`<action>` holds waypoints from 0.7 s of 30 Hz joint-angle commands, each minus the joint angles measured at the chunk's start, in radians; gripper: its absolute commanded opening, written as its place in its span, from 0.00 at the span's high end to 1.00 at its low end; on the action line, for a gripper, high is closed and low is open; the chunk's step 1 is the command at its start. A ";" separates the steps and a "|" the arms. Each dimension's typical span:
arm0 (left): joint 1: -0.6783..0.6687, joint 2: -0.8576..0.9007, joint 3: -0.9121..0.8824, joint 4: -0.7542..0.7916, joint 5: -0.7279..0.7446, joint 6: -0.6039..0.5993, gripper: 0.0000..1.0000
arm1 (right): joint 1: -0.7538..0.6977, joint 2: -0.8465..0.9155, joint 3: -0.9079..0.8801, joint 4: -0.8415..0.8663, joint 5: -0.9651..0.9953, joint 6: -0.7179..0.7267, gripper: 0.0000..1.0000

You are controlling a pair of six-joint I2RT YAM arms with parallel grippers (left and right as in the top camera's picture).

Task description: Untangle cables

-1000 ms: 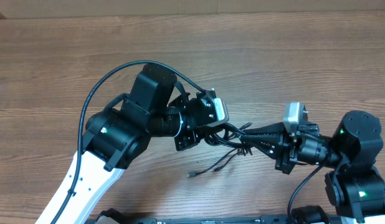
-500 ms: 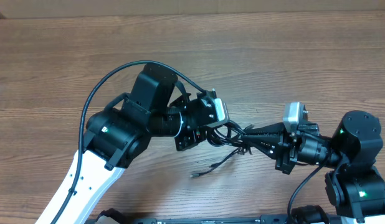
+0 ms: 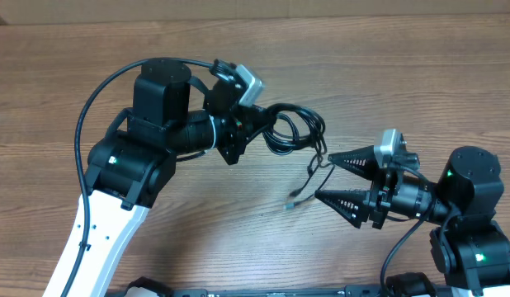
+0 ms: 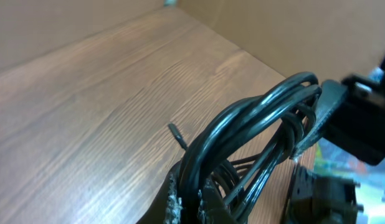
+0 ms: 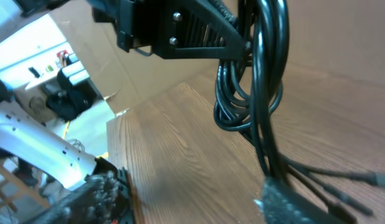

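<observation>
L-R log | my left claw: pinching the cables, upper centre of frame | my right claw: spread, empty | plug ends hang just left of its tips, strands running top-to-bottom | right claw nearer.

no writing, label, brand, number or sign is readable in any view.

I'm swinging the left gripper back and off to the left, now clamped tight on the cables, so the bundle is travelling with it. I'm spreading the right gripper wide, letting go of the cables, and they are pulling away from it.
</observation>
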 commanded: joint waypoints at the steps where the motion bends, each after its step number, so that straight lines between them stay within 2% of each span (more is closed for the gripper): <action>1: -0.002 0.003 0.010 0.016 -0.112 -0.277 0.96 | 0.004 -0.006 0.026 0.012 0.047 0.128 0.07; 7: -0.058 0.004 0.010 0.037 -0.111 -0.501 0.96 | 0.004 -0.005 0.026 0.159 0.047 0.311 0.00; 12: -0.142 0.005 0.010 0.062 -0.124 -0.481 0.96 | 0.004 0.017 0.026 0.164 0.047 0.311 0.00; 16: -0.186 0.005 0.010 0.053 -0.154 -0.481 0.96 | 0.004 0.042 0.026 0.202 0.047 0.312 0.12; 21: -0.193 0.005 0.010 0.032 -0.167 -0.481 0.96 | 0.004 0.044 0.026 0.320 0.047 0.366 0.15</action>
